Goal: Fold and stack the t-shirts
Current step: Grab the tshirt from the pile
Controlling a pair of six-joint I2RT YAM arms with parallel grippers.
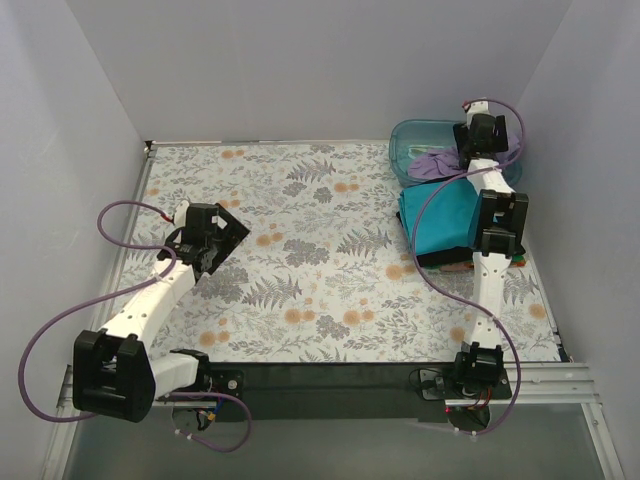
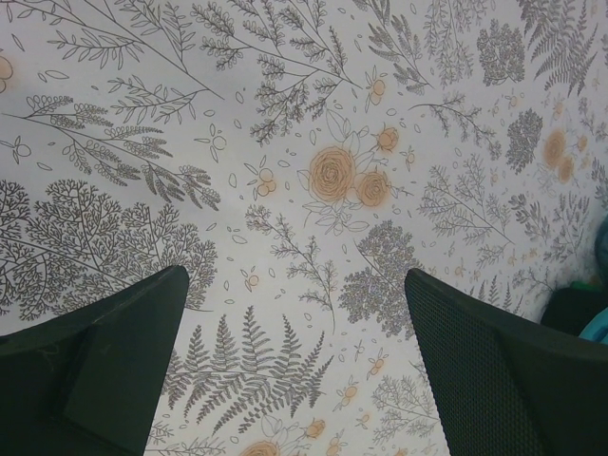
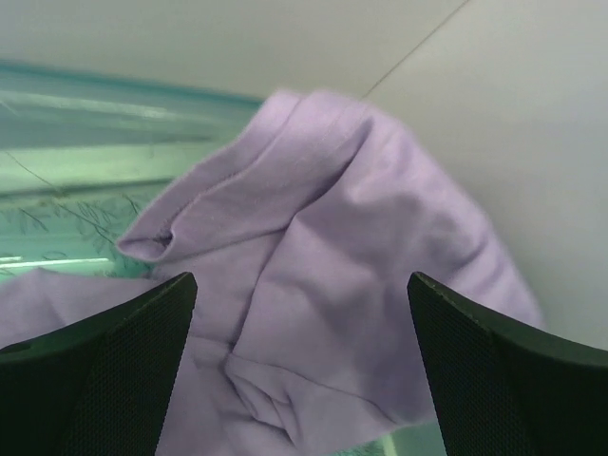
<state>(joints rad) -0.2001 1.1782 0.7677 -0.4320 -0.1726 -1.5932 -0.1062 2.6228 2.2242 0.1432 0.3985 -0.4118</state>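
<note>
A crumpled lavender t-shirt (image 1: 432, 165) lies in the clear teal tub (image 1: 408, 140) at the back right and fills the right wrist view (image 3: 332, 275). My right gripper (image 1: 470, 150) hangs open just above it, fingers (image 3: 114, 370) wide on either side of the cloth. A folded stack sits in front of the tub: a teal shirt (image 1: 440, 222) on top, a black one (image 1: 445, 261) under it, an orange-red edge (image 1: 517, 258) at the right. My left gripper (image 1: 222, 245) is open and empty over the floral tablecloth (image 2: 304, 190) at the left.
White walls close in the table on the left, back and right. The tub stands against the back right corner. The right arm reaches over the folded stack. A dark edge of the stack shows in the left wrist view (image 2: 575, 309).
</note>
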